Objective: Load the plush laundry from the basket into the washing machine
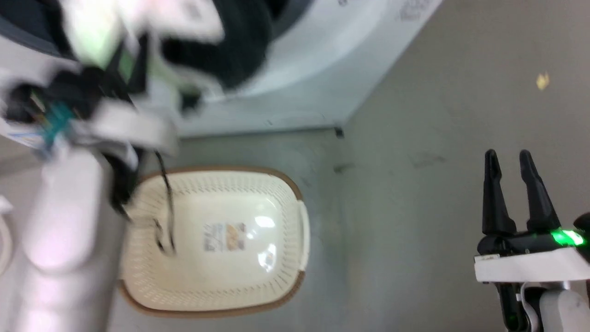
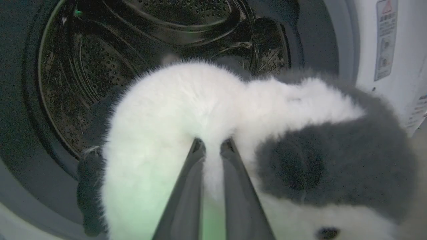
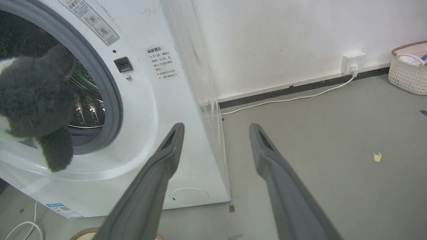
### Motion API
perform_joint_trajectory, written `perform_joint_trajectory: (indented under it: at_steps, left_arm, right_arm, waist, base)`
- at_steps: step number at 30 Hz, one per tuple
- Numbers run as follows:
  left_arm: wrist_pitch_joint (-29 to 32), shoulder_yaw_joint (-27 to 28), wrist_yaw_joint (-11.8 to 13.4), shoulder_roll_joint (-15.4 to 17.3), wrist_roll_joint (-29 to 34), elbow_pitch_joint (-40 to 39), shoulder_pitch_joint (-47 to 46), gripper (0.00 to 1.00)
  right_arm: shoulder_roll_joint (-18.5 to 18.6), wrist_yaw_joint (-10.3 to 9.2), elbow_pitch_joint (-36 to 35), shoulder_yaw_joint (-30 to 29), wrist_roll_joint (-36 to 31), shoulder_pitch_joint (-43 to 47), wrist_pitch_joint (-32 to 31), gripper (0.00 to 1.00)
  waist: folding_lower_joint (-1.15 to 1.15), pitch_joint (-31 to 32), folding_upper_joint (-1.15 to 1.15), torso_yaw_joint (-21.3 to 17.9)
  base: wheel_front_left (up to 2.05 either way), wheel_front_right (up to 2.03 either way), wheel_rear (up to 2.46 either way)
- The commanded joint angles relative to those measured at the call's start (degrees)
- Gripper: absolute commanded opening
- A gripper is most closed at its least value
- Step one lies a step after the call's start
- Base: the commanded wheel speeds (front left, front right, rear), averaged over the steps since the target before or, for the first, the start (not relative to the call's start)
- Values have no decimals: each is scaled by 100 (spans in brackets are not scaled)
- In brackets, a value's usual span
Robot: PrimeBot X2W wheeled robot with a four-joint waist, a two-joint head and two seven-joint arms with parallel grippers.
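My left gripper (image 2: 212, 146) is shut on the fluffy panda toy (image 2: 206, 110), pinching its white body right in front of the washing machine's steel drum (image 2: 100, 66). In the head view the panda (image 1: 221, 50) is a blurred black-and-white mass at the washer's opening, above the left arm. From the right wrist view the panda's black limbs (image 3: 40, 100) hang over the grey door seal (image 3: 110, 100). The cream basket (image 1: 216, 240) with its brown rim sits on the floor below with only its label sticker inside. My right gripper (image 1: 509, 161) stands open over bare floor at the right.
The white washer front (image 3: 160, 110) fills the left of the right wrist view. A white cable (image 3: 283, 100) runs along the wall to a socket (image 3: 353, 63). Another white basket (image 3: 408, 66) stands far right by the wall. A yellow scrap (image 3: 377, 156) lies on the grey floor.
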State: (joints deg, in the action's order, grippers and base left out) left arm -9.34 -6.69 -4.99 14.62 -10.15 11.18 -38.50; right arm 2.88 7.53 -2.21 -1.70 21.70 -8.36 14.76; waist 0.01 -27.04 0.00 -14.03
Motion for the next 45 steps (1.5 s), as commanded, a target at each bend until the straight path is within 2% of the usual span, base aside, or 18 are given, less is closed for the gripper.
perform_joint_trajectory:
  at_steps: [1,2,7,12,20,27,28,29,36,38,39,40,41,45]
  left_arm:
    - [96,40,-14,133,66,42,-446,0]
    - [520,104,-40,378,109,307,-1333,0]
    - [1115,79,-72,747,270,1101,-2741,0]
    - [1493,136,-47,929,290,2084,-3834,0]
    - [1765,-173,-54,1200,607,3346,-4714,0]
    - [1717,-397,-58,1178,719,4021,-4967,0]
    - [1663,-408,-55,1158,710,4093,-4961,94]
    - [1604,-419,-54,1136,699,4163,-4943,100]
    - [1128,-396,-90,963,481,4550,-4578,100]
    - [704,-377,-115,844,346,4688,-4203,100]
    - [704,-377,-115,844,346,4688,-4203,100]
    - [363,-373,-154,722,217,4764,-3877,100]
    - [363,-373,-154,722,217,4764,-3877,100]
    - [-293,-430,-222,443,-58,4803,-3114,100]
  right_arm:
    - [-1,-4,25,34,76,-134,24,100]
    - [-1,-4,81,87,220,-254,24,100]
    - [-1,-4,147,226,416,-470,24,100]
    - [-1,-4,170,235,654,-653,24,100]
    - [-1,-4,175,378,958,-786,24,100]
    - [-1,-4,201,366,910,-806,24,100]
    - [-1,-4,196,345,887,-808,24,100]
    - [-1,-4,190,320,859,-812,24,100]
    - [-1,-4,122,100,622,-769,24,100]
    - [-1,-4,65,-36,427,-678,24,100]
    - [-1,-4,65,-36,427,-678,24,100]
    - [-1,-4,33,-129,276,-594,24,100]
    - [-1,-4,33,-129,276,-594,24,100]
    - [-1,-4,-3,-283,-40,-357,24,100]
  waist:
    - [-1,-727,0,-540]
    - [-1,-1060,0,-721]
    - [-1,-1483,0,-986]
    - [-1,-1786,0,-1198]
    - [-1,-2018,0,-1341]
    - [-1,-1984,0,-1263]
    - [-1,-1953,0,-1239]
    - [-1,-1909,0,-1212]
    - [-1,-1386,0,-960]
    - [-1,-955,0,-762]
    - [-1,-955,0,-762]
    - [-1,-607,0,-611]
    - [-1,-607,0,-611]
    - [-1,158,0,-270]
  base:
    - [0,0,0]
    - [0,0,0]
    - [0,0,0]
    - [0,0,0]
    - [0,0,0]
    - [0,0,0]
    - [0,0,0]
    - [0,0,0]
    - [0,0,0]
    - [0,0,0]
    - [0,0,0]
    - [0,0,0]
    - [0,0,0]
    - [0,0,0]
